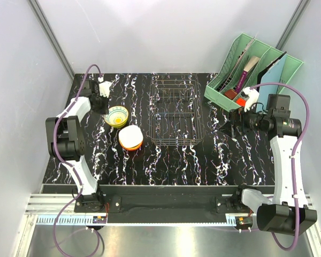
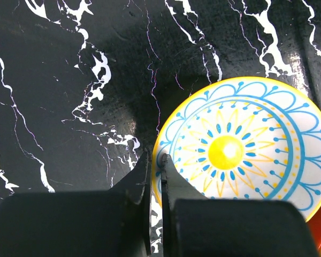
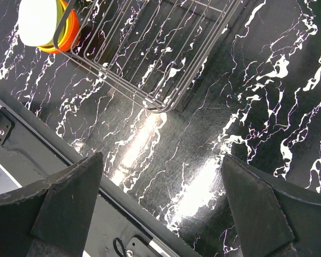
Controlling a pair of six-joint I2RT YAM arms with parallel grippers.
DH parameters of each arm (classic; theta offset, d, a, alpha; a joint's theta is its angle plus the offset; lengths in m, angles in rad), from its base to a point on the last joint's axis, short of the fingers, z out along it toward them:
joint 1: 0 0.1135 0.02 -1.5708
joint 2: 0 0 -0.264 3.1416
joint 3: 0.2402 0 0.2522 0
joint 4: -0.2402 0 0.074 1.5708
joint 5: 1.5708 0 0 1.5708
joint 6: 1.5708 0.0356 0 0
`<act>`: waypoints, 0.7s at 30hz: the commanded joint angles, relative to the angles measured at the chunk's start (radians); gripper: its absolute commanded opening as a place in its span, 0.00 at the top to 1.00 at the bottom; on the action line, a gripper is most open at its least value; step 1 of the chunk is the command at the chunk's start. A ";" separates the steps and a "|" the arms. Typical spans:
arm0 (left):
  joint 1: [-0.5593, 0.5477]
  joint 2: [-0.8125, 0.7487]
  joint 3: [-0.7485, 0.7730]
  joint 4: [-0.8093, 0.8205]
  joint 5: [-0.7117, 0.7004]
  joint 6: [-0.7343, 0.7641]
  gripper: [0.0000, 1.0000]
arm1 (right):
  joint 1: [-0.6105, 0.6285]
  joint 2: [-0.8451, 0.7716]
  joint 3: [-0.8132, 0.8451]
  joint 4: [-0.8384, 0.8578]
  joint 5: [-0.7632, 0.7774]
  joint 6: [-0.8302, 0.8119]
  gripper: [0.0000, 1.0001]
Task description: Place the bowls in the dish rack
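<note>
Left gripper (image 2: 155, 179) looks clenched on the rim of the patterned bowl (image 2: 241, 150), left of the rack (image 1: 174, 110); right gripper (image 3: 160, 176) gapes idle. Lift straight, keep it level, clear the wire wall first

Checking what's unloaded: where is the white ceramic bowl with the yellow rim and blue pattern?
Top view: the yellow-rimmed patterned bowl sits left of the dark wire dish rack, between the left hand and the orange-and-white bowl.
</note>
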 commanded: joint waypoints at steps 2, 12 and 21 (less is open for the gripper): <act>-0.002 0.008 0.034 -0.021 0.027 0.004 1.00 | 0.015 -0.013 0.025 0.036 0.014 0.008 0.00; -0.003 -0.058 0.174 -0.136 0.163 -0.030 1.00 | 0.091 0.070 0.140 0.004 0.023 0.012 0.00; -0.003 -0.068 0.239 -0.187 0.168 -0.025 1.00 | 0.177 0.147 0.217 -0.010 0.035 0.012 0.00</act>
